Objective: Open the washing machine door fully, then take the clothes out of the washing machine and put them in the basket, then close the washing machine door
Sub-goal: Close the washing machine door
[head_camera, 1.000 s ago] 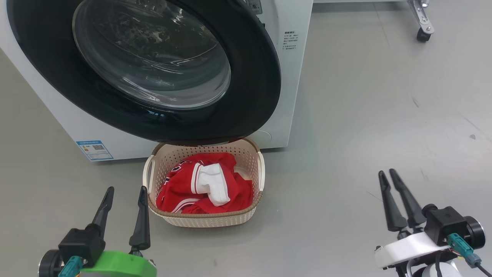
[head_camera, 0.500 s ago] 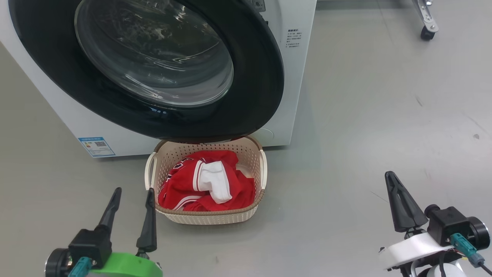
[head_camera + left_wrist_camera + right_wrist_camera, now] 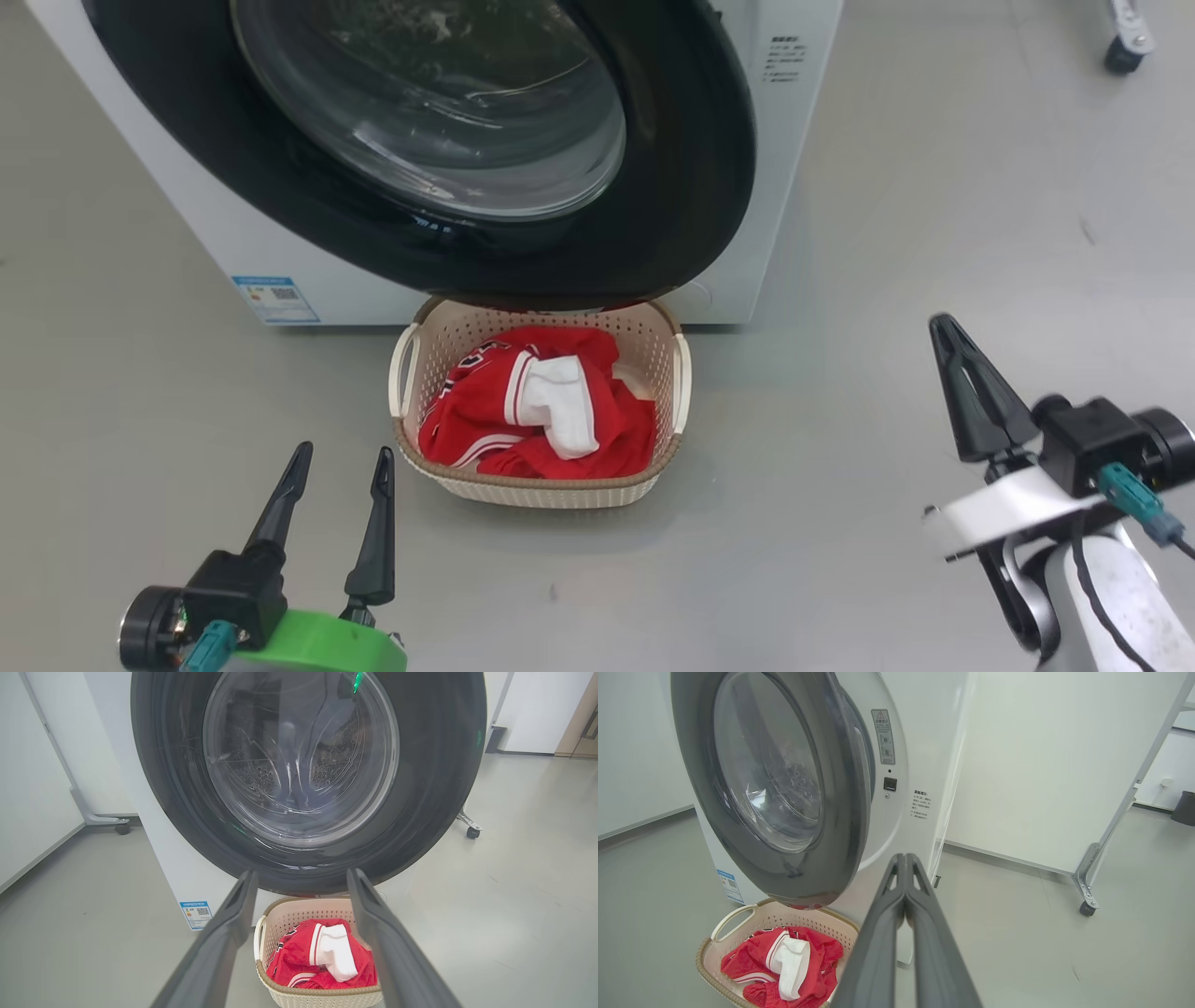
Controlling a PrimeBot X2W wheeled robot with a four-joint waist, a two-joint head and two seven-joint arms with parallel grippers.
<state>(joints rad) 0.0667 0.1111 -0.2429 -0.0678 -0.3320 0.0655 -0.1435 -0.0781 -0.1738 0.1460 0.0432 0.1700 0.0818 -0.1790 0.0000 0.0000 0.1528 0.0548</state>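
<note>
The washing machine door (image 3: 695,187), a black rim around bulging glass, stands swung out over the basket (image 3: 537,492), ajar from the white washing machine (image 3: 794,140). The red and white clothes (image 3: 476,415) lie in the cream basket on the floor. My left gripper (image 3: 343,452) is open and empty, low and left of the basket. My right gripper (image 3: 940,324) is shut on nothing, well to the right. The left wrist view faces the door (image 3: 434,788) with the basket (image 3: 280,914) and clothes (image 3: 299,961) below. The right wrist view shows the right gripper (image 3: 903,857), door (image 3: 850,812), basket (image 3: 733,914) and clothes (image 3: 752,961).
A blue label (image 3: 277,297) marks the machine's lower front. A wheeled metal frame stands at the far right, its caster (image 3: 1120,54) on the grey floor, also seen as the caster (image 3: 1085,907). White wall panels rise behind the machine.
My right gripper's fingers have closed together and it has risen in the head view. The head camera has shifted, moving the whole scene right and up. The clothes lie as before.
</note>
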